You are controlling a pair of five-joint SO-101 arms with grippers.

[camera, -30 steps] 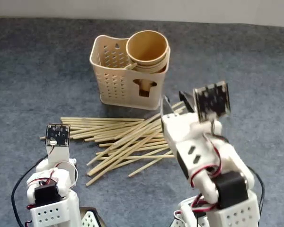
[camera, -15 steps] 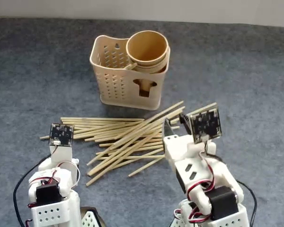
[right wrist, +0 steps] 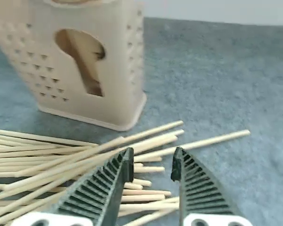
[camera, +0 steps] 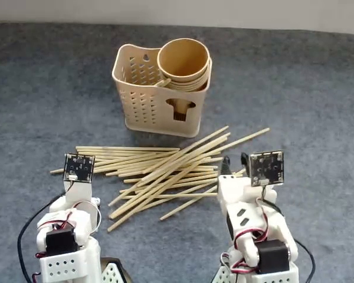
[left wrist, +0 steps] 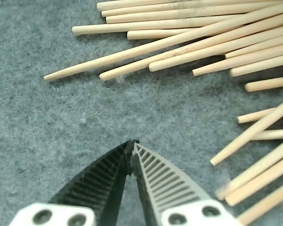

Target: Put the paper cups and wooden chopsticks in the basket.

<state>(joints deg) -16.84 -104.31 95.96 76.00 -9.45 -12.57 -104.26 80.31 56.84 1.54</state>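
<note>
We see the paper cups (camera: 184,59) nested upright in the basket (camera: 135,100), which stands on the grey worktop (camera: 307,100). The wooden chopsticks (camera: 159,171) lie scattered on the worktop before the basket. The left hand (left wrist: 132,142) is pressed together, empty, above bare worktop beside chopstick ends. The right hand (right wrist: 152,164) is spread, empty, above the pile's edge.
</note>
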